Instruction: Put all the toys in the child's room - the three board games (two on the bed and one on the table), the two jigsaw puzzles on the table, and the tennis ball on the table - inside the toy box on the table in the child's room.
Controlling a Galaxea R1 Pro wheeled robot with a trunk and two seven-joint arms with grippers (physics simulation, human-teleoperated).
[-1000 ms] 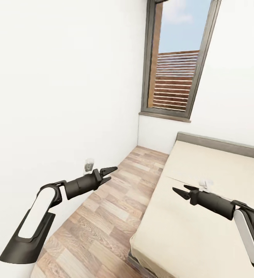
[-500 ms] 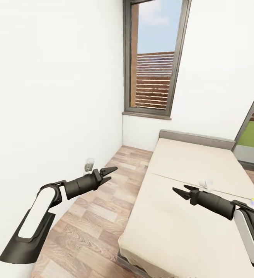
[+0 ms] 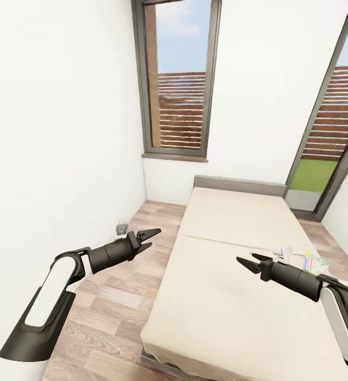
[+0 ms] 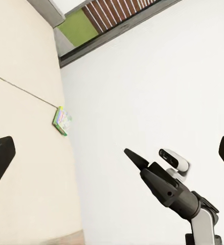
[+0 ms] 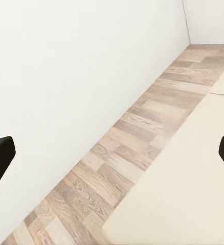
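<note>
The bed [image 3: 232,307] with its beige mattress and grey headboard fills the middle and right of the head view. One small flat colourful board game [image 3: 315,262] lies on the mattress near its right edge; the left wrist view shows the same board game [image 4: 62,120]. My left gripper [image 3: 153,237] is open and empty above the wood floor, left of the bed. Over the mattress my right gripper [image 3: 245,259] is also open and empty, well left of the game. The table and the toy box are out of view.
A white wall [image 3: 52,132] runs close along my left. A strip of plank floor [image 3: 115,296] lies between it and the bed. A tall dark-framed window [image 3: 176,84] stands behind the headboard. A glazed door [image 3: 332,137] is at far right.
The camera has swung right, so the whole picture has slid left. The glazed door and the board game came into view. Both arms hold the same pose.
</note>
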